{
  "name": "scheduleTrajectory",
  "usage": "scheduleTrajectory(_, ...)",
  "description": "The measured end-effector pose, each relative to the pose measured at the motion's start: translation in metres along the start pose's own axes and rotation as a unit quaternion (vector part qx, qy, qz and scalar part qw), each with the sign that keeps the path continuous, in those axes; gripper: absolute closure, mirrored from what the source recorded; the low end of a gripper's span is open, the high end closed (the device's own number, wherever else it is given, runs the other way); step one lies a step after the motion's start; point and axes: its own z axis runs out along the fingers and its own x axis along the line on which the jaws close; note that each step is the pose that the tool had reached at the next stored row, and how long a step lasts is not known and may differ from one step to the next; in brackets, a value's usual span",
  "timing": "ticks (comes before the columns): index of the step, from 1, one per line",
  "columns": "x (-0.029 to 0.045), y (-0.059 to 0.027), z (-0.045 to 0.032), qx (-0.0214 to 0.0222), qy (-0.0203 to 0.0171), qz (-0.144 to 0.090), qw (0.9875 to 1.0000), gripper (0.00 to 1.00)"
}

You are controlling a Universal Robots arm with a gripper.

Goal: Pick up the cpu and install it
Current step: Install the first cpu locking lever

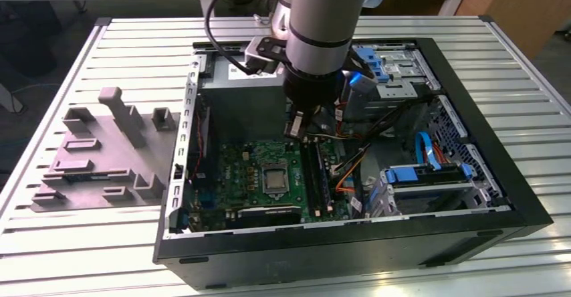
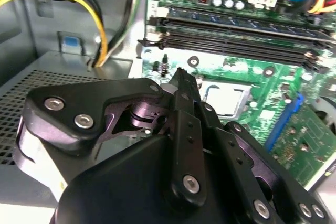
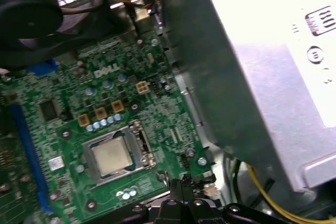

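Hovering over the green motherboard (image 1: pixel 267 176), claw (image 2: pixel 181 77) pressed together and holding nothing, since the cpu (image 3: pixel 111 156) already sits in its socket frame (image 3: pixel 139 140) near that board's middle.

We note an open computer case (image 1: pixel 499 196) mid-table (image 1: pixel 89 257); grey moulded fixture (image 1: pixel 98 156) near the table's exterior-view left edge.

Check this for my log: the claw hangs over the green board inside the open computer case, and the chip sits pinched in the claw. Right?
Not quite. The claw does hang over the green board inside the open computer case, but the chip is not pinched in it: the first wrist view shows it lying in its square socket on the board.
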Motion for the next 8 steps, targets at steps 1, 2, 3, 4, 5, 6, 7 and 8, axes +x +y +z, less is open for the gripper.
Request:
scheduleTrajectory(1,0.0002,0.0003,0.0,0.0018,0.0046,-0.001,1.0,0.89)
scheduleTrajectory(2,0.0003,0.0005,0.0001,0.0034,0.0085,-0.001,1.0,0.89)
scheduleTrajectory(3,0.0005,0.0007,0.0,0.0047,0.0119,-0.002,0.9999,0.89)
scheduleTrajectory(4,0.0007,0.0008,0.0,0.0057,0.0143,-0.003,0.9999,0.89)
scheduleTrajectory(5,0.0011,0.0009,-0.0001,0.0061,0.0155,-0.004,0.9999,0.89)
scheduleTrajectory(6,0.0017,0.0011,-0.0001,0.0061,0.0157,-0.005,0.9998,0.89)
scheduleTrajectory(7,0.0026,0.0012,0.0,0.0062,0.0157,-0.006,0.9998,0.89)
scheduleTrajectory(8,0.0037,0.0012,0.0,0.0062,0.0158,-0.007,0.9998,0.89)
